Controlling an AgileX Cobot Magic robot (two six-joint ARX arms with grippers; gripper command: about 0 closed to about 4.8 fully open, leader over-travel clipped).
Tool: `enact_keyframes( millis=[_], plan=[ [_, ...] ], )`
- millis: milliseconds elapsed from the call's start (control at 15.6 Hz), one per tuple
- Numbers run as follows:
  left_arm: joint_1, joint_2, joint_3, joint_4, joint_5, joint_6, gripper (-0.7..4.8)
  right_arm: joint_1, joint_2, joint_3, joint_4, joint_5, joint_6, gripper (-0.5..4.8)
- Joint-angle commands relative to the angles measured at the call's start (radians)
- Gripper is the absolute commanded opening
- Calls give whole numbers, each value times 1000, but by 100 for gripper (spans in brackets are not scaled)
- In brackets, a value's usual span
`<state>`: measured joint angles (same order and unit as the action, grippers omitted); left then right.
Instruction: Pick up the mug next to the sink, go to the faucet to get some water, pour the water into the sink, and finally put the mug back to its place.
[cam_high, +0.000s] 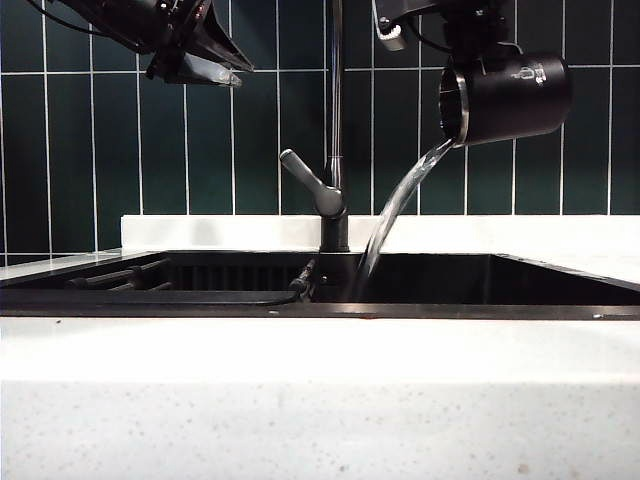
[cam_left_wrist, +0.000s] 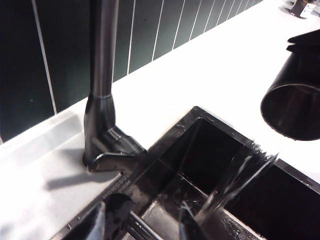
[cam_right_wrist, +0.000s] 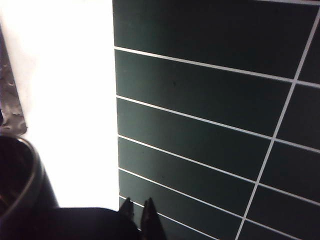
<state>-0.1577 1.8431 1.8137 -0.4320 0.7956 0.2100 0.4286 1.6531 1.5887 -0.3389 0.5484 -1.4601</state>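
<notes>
Right tool (cam_high: 470, 45) grips the tipped mug (cam_high: 510, 98) pouring water (cam_high: 395, 210) into the sink (cam_high: 500, 280); left tool (cam_high: 205, 60) released, raised

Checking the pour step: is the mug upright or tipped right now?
Tipped. The mug, held by the right gripper, lies sideways, and water streams from its rim into the sink.

The matte black mug (cam_high: 505, 98) with its steel rim lies tipped on its side, mouth toward nine o'clock, high above the black sink (cam_high: 480, 280). Clear water (cam_high: 395, 215) arcs from its rim down into the basin. The slim faucet (cam_high: 336, 120) stands upright at the sink's back edge, its grey lever pointing to ten o'clock.
</notes>
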Motion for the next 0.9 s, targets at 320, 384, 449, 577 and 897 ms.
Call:
enact_keyframes(
  millis=[320, 384, 449, 577, 897],
  plan=[
    [-1, -24, 2, -50, 1, -1, 184, 34, -17, 6, -32, -8, -8, -2],
    [-2, -30, 2, -49, 2, -1, 184, 34, -17, 6, -34, -7, -8, -1],
    [-2, -31, 2, -48, 2, -1, 184, 34, -18, 6, -34, -6, -8, -1],
    [-2, -31, 2, -50, 1, -1, 184, 34, -19, 6, -35, -7, -8, -1],
    [-5, -37, 2, -77, 2, -21, 183, -6, -19, 6, -25, -8, 223, -1]
  ],
)
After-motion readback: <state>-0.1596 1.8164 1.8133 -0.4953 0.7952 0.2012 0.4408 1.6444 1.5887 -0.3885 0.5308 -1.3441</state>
